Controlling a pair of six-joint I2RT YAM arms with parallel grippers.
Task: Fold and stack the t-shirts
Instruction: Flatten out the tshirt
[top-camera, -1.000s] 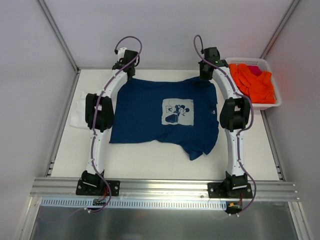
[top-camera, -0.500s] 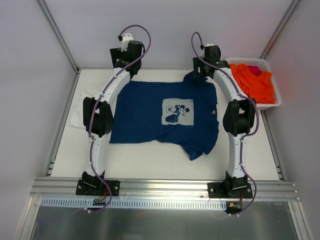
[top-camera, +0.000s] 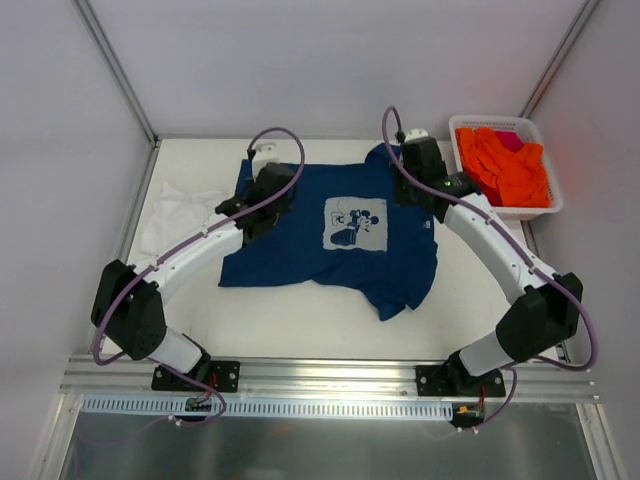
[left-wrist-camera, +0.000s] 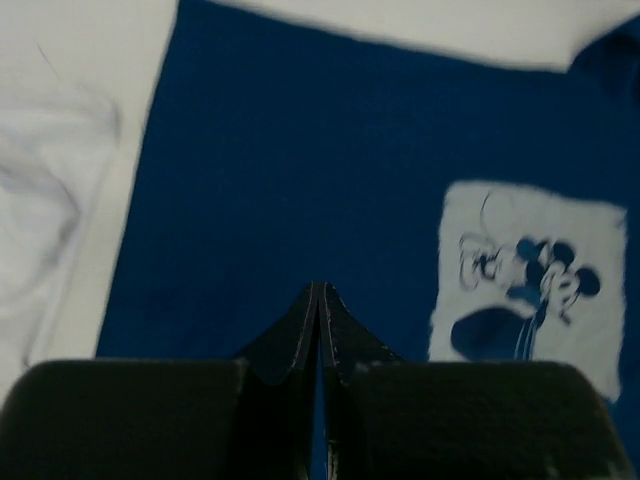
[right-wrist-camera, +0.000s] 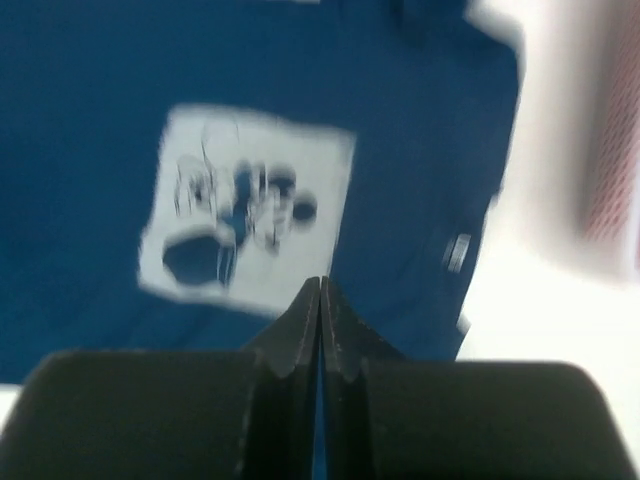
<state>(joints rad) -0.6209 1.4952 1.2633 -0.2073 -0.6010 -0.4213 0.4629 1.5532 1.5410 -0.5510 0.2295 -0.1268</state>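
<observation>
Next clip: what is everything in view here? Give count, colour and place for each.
navy t-shirt: one, navy blue with a pale square print, spread mid-table
white t-shirt: one, white, crumpled at the table's left
basket: one, white, far right
orange cloth: heap, count unclear, orange, in the basket
table: one, white
left arm: one, white and black, left side
right arm: one, white and black, right side
left gripper: black, shut, over the navy shirt
right gripper: black, shut, over the navy shirt

Both arms are pulling back from the far edge and folding low. The left tool (left-wrist-camera: 320, 300) is now hanging over the navy t-shirt (top-camera: 300, 250) beside its print, and the right tool (right-wrist-camera: 320, 295) over its right side. The shirt's far right shoulder (top-camera: 385, 157) seems to be bunching up.
</observation>
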